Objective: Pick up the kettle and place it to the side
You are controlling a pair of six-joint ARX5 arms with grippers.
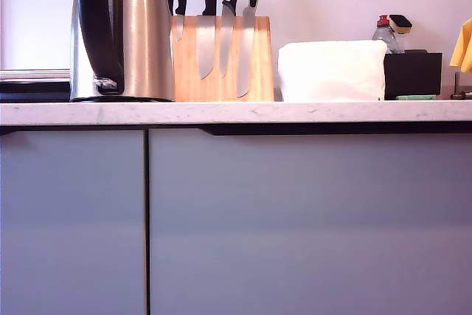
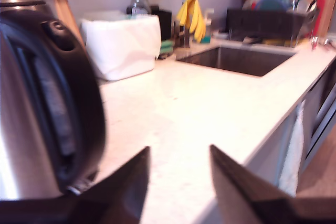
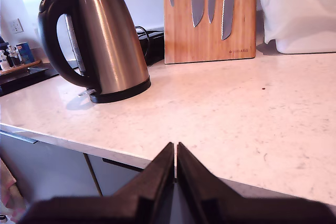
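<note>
the kettle [image 1: 136, 31] stands upright on the pale speckled desk [image 1: 236, 113], at about nine o'clock in the exterior view, with its big black loop handle [image 1: 99, 23] turned toward the exterior view's left. just beside it, toward three o'clock, is a wooden knife block [image 1: 221, 60] with several black-handled knives [image 1: 209, 27] slotted into it; the kettle overlaps the block's edge in this view and rises taller than it. further toward three o'clock sits a white cloth-like bundle [image 1: 332, 70], then a black box [image 1: 413, 73] with a spray bottle [image 1: 386, 33] behind it. grey cabinet doors [image 1: 236, 219] fill the space under the desk. no arm shows in the exterior view.

in the first wrist view, my first gripper [image 2: 178, 182] has its jaws spread apart with bare desk [image 2: 210, 108] between them, holding nothing. the kettle [image 2: 37, 103] is very close and blurred, its handle just beside one fingertip; i cannot tell whether they touch. a sink [image 2: 241, 60] and yellow gloves [image 2: 191, 15] lie beyond.

in the second wrist view, my second gripper [image 3: 175, 161] has its jaws pressed together with nothing between them, hanging in front of the desk edge [image 3: 220, 129]. the kettle [image 3: 107, 38] stands well apart from it, near the knife block [image 3: 210, 17].
</note>
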